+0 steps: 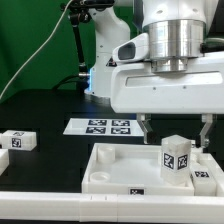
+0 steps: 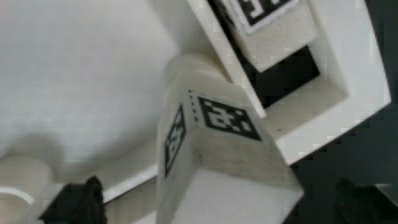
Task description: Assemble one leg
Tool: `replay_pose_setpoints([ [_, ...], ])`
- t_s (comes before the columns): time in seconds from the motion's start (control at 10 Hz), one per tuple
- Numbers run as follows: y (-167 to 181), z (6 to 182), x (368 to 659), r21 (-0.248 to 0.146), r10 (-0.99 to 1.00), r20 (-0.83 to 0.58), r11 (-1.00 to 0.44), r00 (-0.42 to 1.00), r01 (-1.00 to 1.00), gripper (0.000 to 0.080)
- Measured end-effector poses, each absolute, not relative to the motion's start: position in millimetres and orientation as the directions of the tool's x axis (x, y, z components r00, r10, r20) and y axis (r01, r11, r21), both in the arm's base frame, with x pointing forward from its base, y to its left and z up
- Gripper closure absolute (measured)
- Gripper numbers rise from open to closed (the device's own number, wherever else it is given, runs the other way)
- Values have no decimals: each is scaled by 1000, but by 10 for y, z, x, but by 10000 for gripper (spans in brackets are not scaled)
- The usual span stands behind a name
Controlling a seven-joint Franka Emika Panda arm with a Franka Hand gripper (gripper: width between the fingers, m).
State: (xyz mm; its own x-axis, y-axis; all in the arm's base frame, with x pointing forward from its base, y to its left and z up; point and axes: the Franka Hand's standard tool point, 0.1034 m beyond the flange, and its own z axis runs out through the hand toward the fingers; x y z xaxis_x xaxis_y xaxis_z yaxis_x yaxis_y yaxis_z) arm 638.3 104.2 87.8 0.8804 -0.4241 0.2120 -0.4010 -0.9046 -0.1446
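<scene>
The leg (image 1: 175,158), a short white post with a black-and-white tag on its side, stands upright on the right part of the large white panel (image 1: 110,165). My gripper (image 1: 175,135) hangs just above it, open, with a dark finger on each side of the leg's top and a gap on both sides. In the wrist view the leg (image 2: 222,140) fills the middle, between the dark fingertips (image 2: 75,203). My gripper (image 2: 214,205) touches nothing there. The panel's flat surface (image 2: 89,60) lies behind the leg.
Another tagged white leg (image 1: 18,141) lies on the black table at the exterior view's left. A further tagged white piece (image 1: 203,180) lies by the panel's right edge. The marker board (image 1: 105,126) lies behind the panel. A white bar (image 1: 60,205) runs along the front.
</scene>
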Motion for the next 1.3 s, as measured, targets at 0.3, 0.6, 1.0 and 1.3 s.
replay_pose_setpoints([
  [0.3, 1104, 891, 6384, -61, -109, 221, -993, 969, -98, 151],
  [0.6, 1066, 891, 6394, -10, 89, 231, -996, 969, 93, 151],
  [1.0, 1042, 918, 6390, -5, 147, 178, -989, 973, 150, 151],
  [1.3, 1132, 941, 6310, -27, 109, -22, -994, 994, 109, 151],
])
